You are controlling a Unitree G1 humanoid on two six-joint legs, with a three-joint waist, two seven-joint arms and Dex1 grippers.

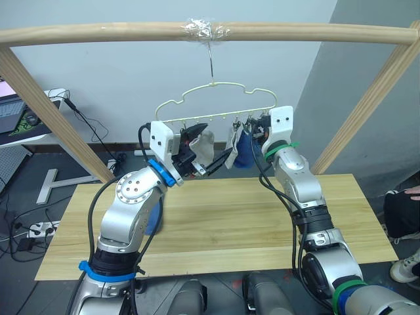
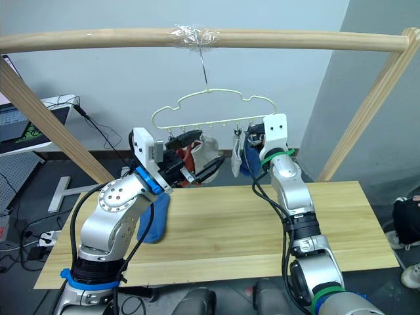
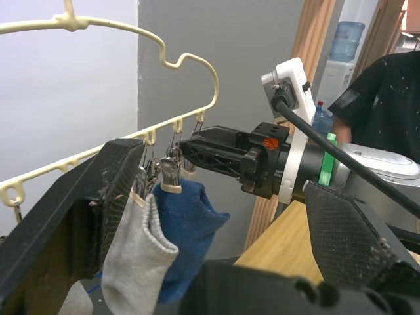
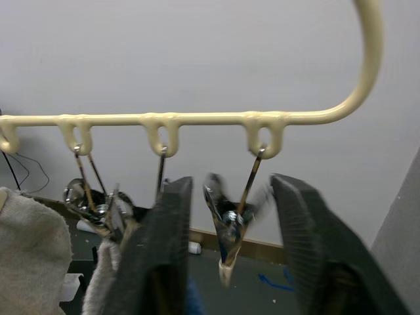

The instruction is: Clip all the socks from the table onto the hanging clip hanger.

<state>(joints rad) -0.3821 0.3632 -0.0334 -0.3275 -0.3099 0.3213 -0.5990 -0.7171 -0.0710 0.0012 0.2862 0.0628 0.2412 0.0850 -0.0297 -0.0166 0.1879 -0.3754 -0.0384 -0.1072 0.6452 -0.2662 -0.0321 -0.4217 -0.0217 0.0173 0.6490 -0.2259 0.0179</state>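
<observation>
No readable txt, labels or nos. anywhere.

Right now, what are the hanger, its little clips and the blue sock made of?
The clip hanger looks like wire with a smooth, pale yellow coating. The clips look like bare metal, thin and shiny. The blue sock looks like soft knit fabric; it sags and has a ribbed edge.
</observation>
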